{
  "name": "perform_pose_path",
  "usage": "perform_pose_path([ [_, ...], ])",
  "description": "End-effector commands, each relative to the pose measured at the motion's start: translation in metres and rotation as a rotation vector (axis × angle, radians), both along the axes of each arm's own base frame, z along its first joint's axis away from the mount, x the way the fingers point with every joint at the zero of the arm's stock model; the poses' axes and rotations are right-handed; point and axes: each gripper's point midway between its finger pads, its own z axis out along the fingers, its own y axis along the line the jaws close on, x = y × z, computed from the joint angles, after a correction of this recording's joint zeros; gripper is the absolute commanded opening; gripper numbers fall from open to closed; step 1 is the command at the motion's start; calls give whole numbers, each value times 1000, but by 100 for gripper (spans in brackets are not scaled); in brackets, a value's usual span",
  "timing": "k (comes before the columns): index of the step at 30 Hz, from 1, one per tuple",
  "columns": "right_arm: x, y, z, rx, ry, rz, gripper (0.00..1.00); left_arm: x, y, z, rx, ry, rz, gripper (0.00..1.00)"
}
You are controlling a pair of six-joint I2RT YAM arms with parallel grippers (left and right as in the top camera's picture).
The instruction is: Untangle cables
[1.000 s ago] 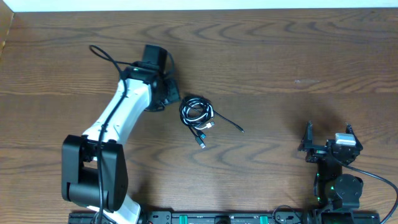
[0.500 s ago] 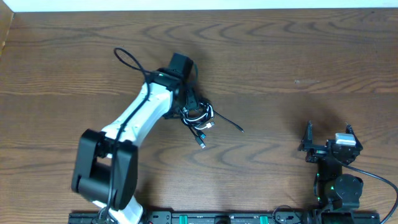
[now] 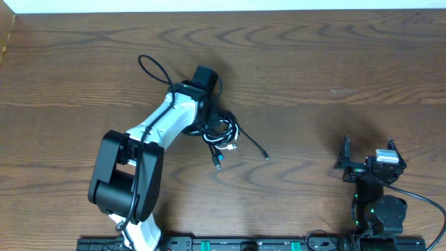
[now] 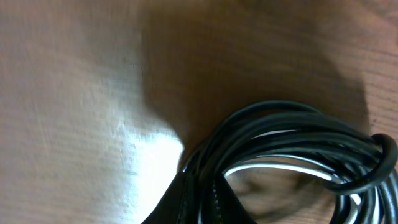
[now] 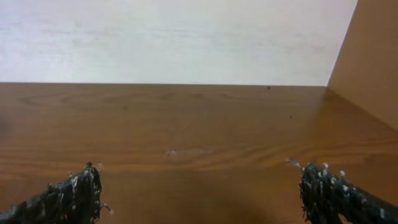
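— Cables [image 3: 221, 131] first; where are they?
— In one tangled coil on the table [image 3: 313, 63], left of the middle; black strands wound with a white one [image 4: 273, 163]; loose ends trail out toward my base and to the right, a black plug [image 3: 265, 157] lying farthest out.
— And your left gripper [image 3: 208, 123]?
— Pressed together at the coil's left edge; my wrist camera shows the black fingertips [image 4: 186, 202] meeting on a bunch of the black strands, so I am pinching the cables there; how many strands lie in the pinch I cannot tell, since the view is close and blurred.
— Is the coil lifted?
— I cannot tell; from above it looks flat on the wood.
— Your right gripper [image 3: 368, 157]?
— Spread wide; well apart from the coil, near the table's front right; its two fingers [image 5: 74, 196] frame the wood, with a pale wall [image 5: 174, 37] beyond.
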Motion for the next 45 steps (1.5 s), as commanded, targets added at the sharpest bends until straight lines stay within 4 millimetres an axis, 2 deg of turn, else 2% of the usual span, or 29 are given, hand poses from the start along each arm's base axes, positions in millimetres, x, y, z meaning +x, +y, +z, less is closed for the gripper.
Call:
perform_pose_path([
  [1,0,-2,9,13,-41,-5,99,14,8,7,9,-44,-139,7],
  [3,1,6,12,18,-52,40,99,17,-5,14,-78,-56,-242,7],
  [6,1,7,4,20,-21,44,99,22,-31,30,-265,-96,-386,8],
  [8,2,12,18,48,-80,73,99,28,-41,42,-370,-131,-419,8],
  [11,-1,34,49,142,-204,209,99,36,-44,53,-459,-166,-411,12],
  [13,-6,46,67,186,-274,291,99,38,-41,53,-464,-170,-401,24],
  [15,-9,54,74,194,-294,343,99,37,-40,53,-464,-164,-399,37],
  [17,-9,57,73,193,-289,356,99,36,-40,53,-466,-152,-383,44],
  [19,-7,57,66,199,-260,352,99,34,-39,52,-466,-135,-359,59],
  [20,-7,56,62,201,-247,350,99,34,-38,52,-464,-127,-341,60],
  [22,-5,56,55,207,-217,345,99,36,-37,55,-460,-125,-320,60],
  [24,-4,56,48,212,-186,339,99,39,-41,61,-451,-135,-328,56],
  [27,-3,56,43,216,-166,336,99,47,-41,70,-362,-148,-309,52],
  [29,-3,56,43,216,-166,336,99,52,-50,82,-332,-172,-320,50],
  [31,-3,56,43,216,-166,336,99,54,-69,90,-338,-202,-343,50],
  [33,-3,56,43,216,-166,336,99,56,-78,89,-302,-228,-355,49],
  [37,-3,56,43,216,-166,336,99,54,-80,74,-156,-237,-382,38],
  [42,-3,56,43,216,-166,336,99,41,-87,49,-112,-167,-425,36],
  [45,-3,56,43,216,-166,337,99,36,-86,25,-92,-107,-426,33],
])
